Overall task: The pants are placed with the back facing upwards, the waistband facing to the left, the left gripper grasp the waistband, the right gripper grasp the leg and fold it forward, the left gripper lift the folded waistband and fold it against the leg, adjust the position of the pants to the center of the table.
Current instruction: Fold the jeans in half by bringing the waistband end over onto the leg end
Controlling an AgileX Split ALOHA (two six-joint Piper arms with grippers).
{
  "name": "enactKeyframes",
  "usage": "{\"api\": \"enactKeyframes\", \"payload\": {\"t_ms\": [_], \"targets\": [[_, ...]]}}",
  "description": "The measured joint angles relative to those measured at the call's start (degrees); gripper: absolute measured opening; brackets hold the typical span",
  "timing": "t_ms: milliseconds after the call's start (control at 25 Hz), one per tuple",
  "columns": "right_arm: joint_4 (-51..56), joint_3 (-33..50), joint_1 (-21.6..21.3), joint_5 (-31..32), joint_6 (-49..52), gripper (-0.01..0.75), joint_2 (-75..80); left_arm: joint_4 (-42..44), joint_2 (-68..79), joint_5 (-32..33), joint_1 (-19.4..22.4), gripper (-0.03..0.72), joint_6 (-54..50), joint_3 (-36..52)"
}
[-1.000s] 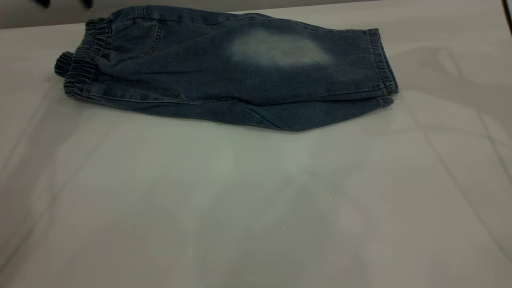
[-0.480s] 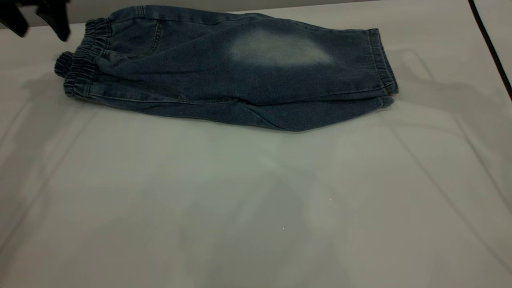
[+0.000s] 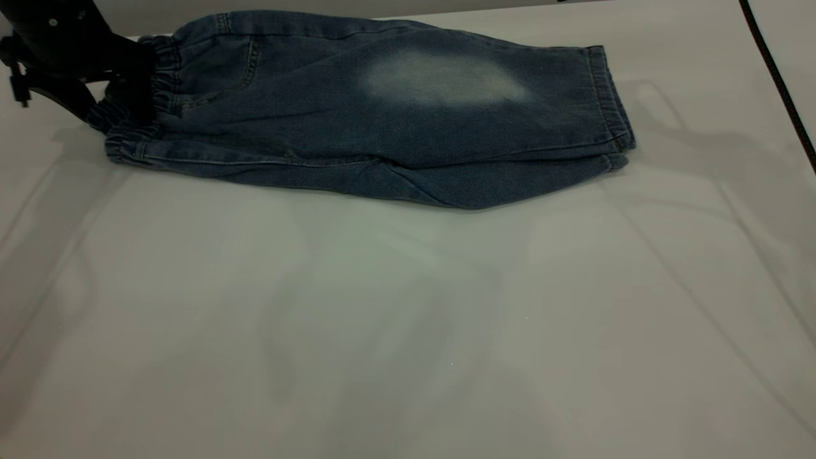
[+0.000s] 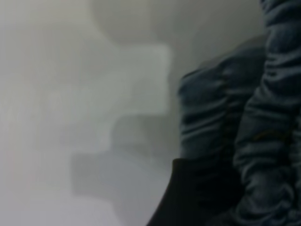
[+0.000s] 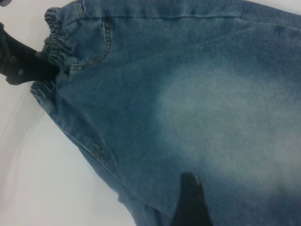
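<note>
The pants (image 3: 382,115): one pair, blue denim, folded lengthwise, lying across the upper frame on the table (image 3: 408,319); one pale oval patch on the leg (image 3: 446,80). Upper left, the left gripper (image 3: 118,89) clamps the ruffled waistband (image 3: 134,118). Right gripper's state: cannot tell.

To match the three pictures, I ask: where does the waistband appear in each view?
Exterior view: waistband at the far left end of the pants, left hand on it.
Left wrist view: ruffled band fills one side.
Right wrist view: gathered edge by the left hand.
Shared landmark: that ruffled elastic.
</note>
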Motion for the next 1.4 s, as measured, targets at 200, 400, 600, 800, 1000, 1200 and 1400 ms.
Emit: {"api": "enactKeyframes", "payload": {"t_ms": [200,400,600,800,1000,1200,1400], "targets": [[0.28,-0.55,0.89,-0.38,0.81,0.441,0.57,-5.35,0.15,-1.42,0.00,0.569,2.64,0.00],[-0.38,-0.51,4.40,-3.62,0.87,0.442,1.02,-8.24,0.15,-2.00,0.00,0.530,2.67,0.00],[-0.58,-0.51,8.10,-12.17,0.61,0.442,2.04,-8.44,0.15,-1.83,-0.04,0.377,2.61,0.05],[-0.45,-0.56,11.24,-23.59,-2.34,0.442,4.44,-8.44,0.15,-1.77,-0.04,0.159,2.46,0.05],[-1.96,-4.58,12.88,-27.23,-2.90,0.442,7.77,-8.44,0.15,-1.35,-0.04,0.057,2.46,0.05],[-9.45,-11.29,13.23,-20.37,4.03,0.442,11.72,-8.44,0.15,-1.18,-0.04,0.057,2.51,0.05],[-26.78,-19.00,13.37,-11.26,20.63,0.442,15.53,-9.13,0.15,-1.18,-0.04,0.057,2.58,0.05]]}}
